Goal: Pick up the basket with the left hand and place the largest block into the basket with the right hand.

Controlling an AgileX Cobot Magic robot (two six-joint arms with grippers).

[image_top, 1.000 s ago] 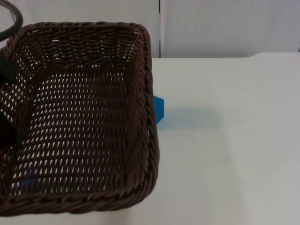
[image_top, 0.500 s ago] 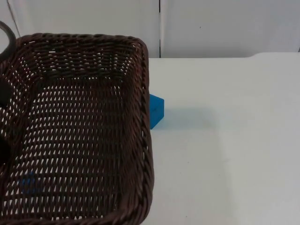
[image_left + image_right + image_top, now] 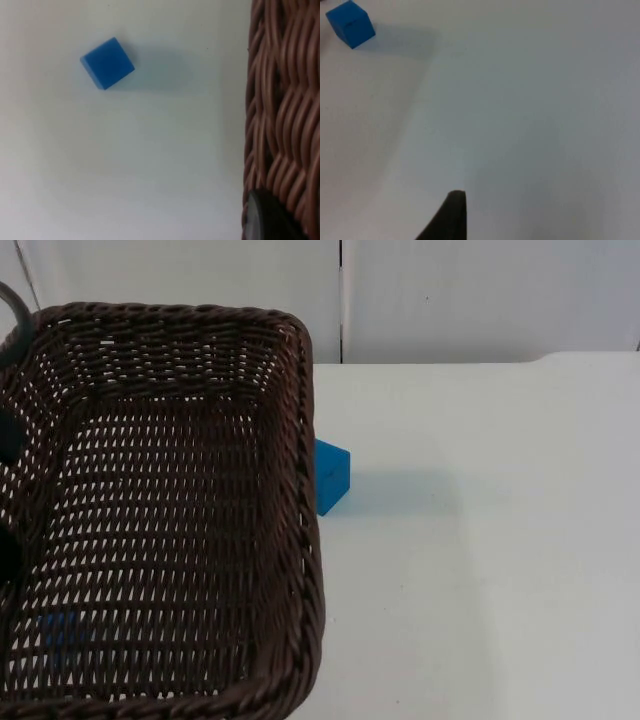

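Observation:
A dark brown wicker basket (image 3: 300, 540) hangs above the table, close under the top camera, on the left. My left gripper (image 3: 6, 490) is shut on its left rim, and that rim (image 3: 282, 115) runs beside the black fingertip (image 3: 265, 220) in the left wrist view. A blue block (image 3: 332, 476) stands on the white table just right of the basket, partly hidden by its wall. The right wrist view has a blue block (image 3: 351, 23) far from my right gripper (image 3: 451, 215), which waits over bare table. The left wrist view looks down on a blue cube (image 3: 107, 63).
A blue patch (image 3: 62, 630) shows through the basket's weave near its front left, from something on the table below. The white table (image 3: 480, 540) stretches open to the right of the basket. A grey partition wall (image 3: 450, 300) closes the back.
The basket has shifted left and toward the camera, so more of the blue block beside it shows. A blue patch still shows through the weave.

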